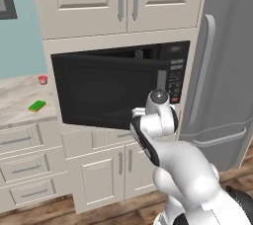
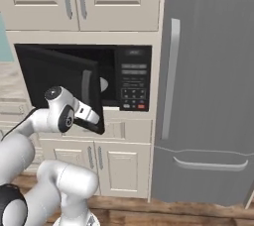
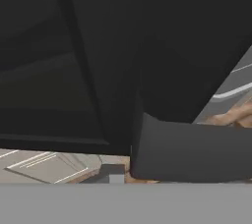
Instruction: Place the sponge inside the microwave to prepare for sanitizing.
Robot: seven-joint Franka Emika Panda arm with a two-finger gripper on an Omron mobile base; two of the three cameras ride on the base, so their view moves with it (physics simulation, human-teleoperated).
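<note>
The sponge [image 1: 37, 105], green on top with a yellow edge, lies flat on the counter left of the microwave [image 1: 173, 71], far from the arm. The microwave's dark glass door [image 1: 104, 91] stands partly swung out on its left hinge. Through the gap, part of the white turntable [image 2: 103, 84] shows. My gripper [image 2: 97, 123] is at the lower free edge of the door [image 2: 54, 79], very close to it. In the hand view the door's dark surface looms right in front of the gripper [image 3: 116, 174]. Its jaws look shut, and nothing shows held between them.
A small red cup [image 1: 43, 79] stands at the back of the counter [image 1: 15, 98] behind the sponge. The tall grey fridge [image 2: 208, 96] is right of the microwave. Cream cabinets are above, and drawers [image 1: 20, 167] and cupboard doors [image 2: 124, 168] are below.
</note>
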